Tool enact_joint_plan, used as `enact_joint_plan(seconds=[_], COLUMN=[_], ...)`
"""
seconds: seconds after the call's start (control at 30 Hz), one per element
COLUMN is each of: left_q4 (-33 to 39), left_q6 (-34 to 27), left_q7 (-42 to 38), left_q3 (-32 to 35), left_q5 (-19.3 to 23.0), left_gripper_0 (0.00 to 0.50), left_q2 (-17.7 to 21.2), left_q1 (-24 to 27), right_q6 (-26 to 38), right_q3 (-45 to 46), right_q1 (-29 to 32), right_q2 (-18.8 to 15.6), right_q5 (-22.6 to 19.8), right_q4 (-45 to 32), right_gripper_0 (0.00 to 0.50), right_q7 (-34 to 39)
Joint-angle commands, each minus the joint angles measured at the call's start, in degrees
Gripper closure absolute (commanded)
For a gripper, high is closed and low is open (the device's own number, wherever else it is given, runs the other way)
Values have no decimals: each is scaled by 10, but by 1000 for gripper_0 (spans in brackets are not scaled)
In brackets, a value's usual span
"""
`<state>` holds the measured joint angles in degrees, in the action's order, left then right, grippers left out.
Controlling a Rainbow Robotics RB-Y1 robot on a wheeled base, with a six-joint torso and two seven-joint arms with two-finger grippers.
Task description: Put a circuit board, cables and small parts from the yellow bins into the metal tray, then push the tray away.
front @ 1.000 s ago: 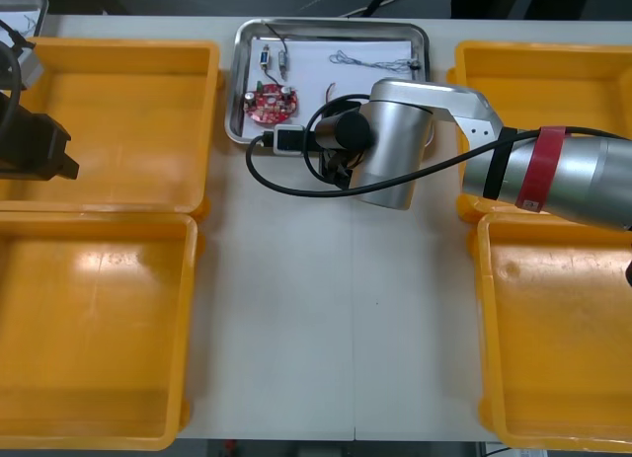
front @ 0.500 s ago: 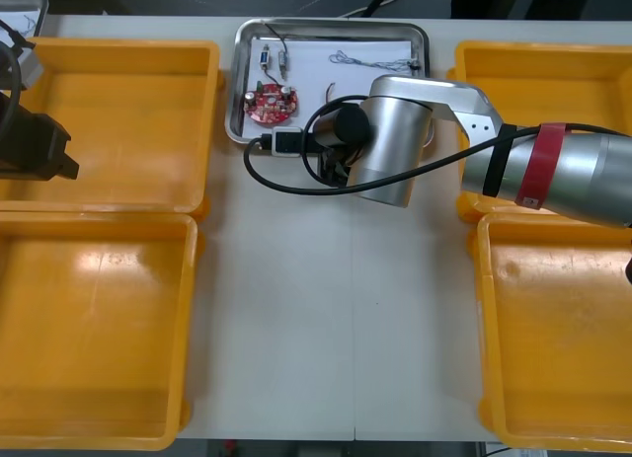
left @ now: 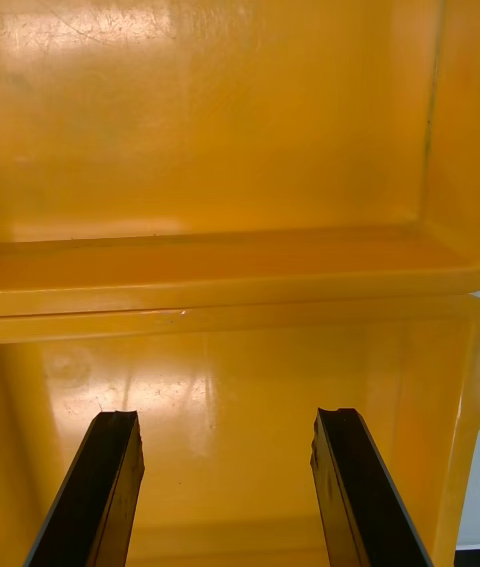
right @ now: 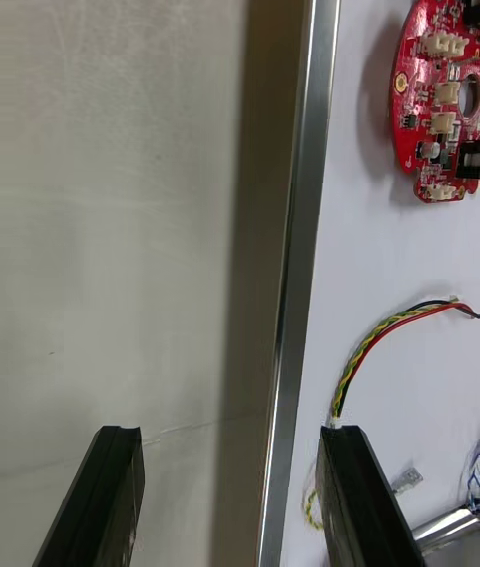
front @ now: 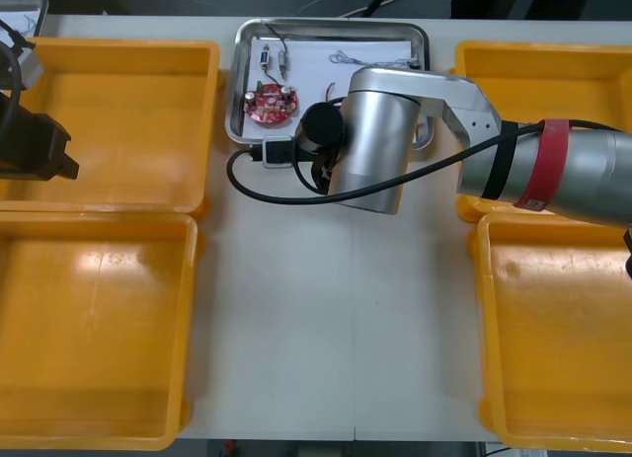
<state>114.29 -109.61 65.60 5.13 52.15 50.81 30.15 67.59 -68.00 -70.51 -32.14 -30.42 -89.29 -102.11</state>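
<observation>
The metal tray, white inside, stands at the table's far middle. In it lie a round red circuit board, a twisted cable and small metal parts. My right arm's silver wrist hangs over the tray's near edge. In the right wrist view my right gripper is open and straddles the tray's rim, one finger over the table, the other inside. The circuit board and a red and yellow cable lie beyond the inner finger. Nothing is held.
Two yellow bins stand on the left and two on the right. My left gripper is parked open over the wall between the left bins. Bare table lies between the bin pairs.
My right arm's wrist has shifted left along the tray's near edge and now covers more of the tray. The tray and the left arm have not moved.
</observation>
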Motion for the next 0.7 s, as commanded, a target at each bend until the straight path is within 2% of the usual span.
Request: enact_joint_plan(seconds=[0.03,0.13,0.37,0.7], left_q4=[15,15,15,15], left_q6=[-4,-4,-4,-4], left_q7=[54,54,54,54], left_q3=[8,8,8,8], left_q5=[-5,-5,-5,-5], left_gripper_0=[0,0,0,0], left_q2=[5,5,5,5], left_q1=[-7,-7,-7,-7], right_q6=[47,76,146,241], right_q3=[34,49,113,204], right_q1=[-26,-16,3,44], right_q2=[-17,-20,-26,-30], right_q5=[-4,-12,-92,-140], right_q4=[-58,-85,-126,-188], right_gripper_0=[0,0,0,0], right_q7=[-15,-11,3,29])
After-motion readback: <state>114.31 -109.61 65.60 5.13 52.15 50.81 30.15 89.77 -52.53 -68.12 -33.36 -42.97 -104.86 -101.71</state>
